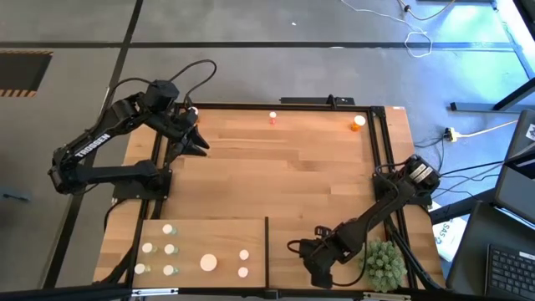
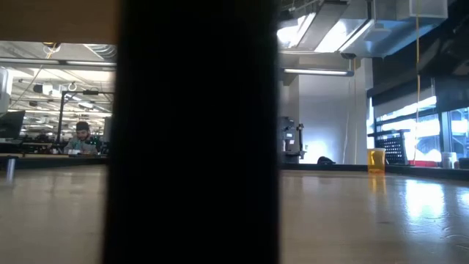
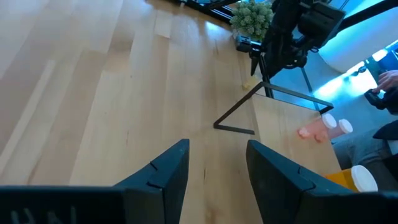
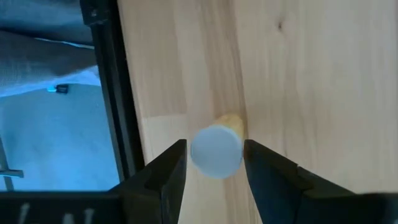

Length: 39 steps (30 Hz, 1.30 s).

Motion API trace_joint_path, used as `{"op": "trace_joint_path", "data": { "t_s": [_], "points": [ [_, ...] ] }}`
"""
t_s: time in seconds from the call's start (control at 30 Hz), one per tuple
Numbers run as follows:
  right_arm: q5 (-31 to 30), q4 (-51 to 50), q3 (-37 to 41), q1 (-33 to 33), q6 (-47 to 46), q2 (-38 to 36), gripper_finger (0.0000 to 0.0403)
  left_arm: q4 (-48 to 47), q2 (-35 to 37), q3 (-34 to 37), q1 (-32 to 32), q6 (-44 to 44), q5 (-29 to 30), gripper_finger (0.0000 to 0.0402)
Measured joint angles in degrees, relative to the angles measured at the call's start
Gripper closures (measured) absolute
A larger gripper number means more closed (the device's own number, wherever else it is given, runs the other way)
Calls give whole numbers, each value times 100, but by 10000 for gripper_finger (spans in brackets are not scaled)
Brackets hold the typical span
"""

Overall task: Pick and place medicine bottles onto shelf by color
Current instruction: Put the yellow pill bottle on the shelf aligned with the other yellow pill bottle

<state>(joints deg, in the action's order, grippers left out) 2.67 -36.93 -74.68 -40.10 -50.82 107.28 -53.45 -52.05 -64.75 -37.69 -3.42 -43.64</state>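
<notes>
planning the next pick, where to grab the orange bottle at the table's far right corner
Grip the orange bottle across its round body below the cap, coming straight down from above. It stands upright and alone, but close to the dark table frame, so a side approach looks cramped.
</notes>
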Motion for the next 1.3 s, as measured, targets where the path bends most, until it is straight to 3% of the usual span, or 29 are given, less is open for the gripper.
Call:
{"op": "trace_joint_path", "data": {
  "t_s": [0.83, 1.1, 1.3],
  "points": [
    [-458, 114, 125, 4, -160, 0, 242, 7, 2, 0, 0, 36, 12, 248],
    [-427, 142, 127, 4, -165, 0, 276, 7, 0, 0, 0, 37, 11, 248],
    [-424, 142, 127, 5, -165, 0, 279, 7, 0, 0, 0, 33, 12, 248]
  ]
}}
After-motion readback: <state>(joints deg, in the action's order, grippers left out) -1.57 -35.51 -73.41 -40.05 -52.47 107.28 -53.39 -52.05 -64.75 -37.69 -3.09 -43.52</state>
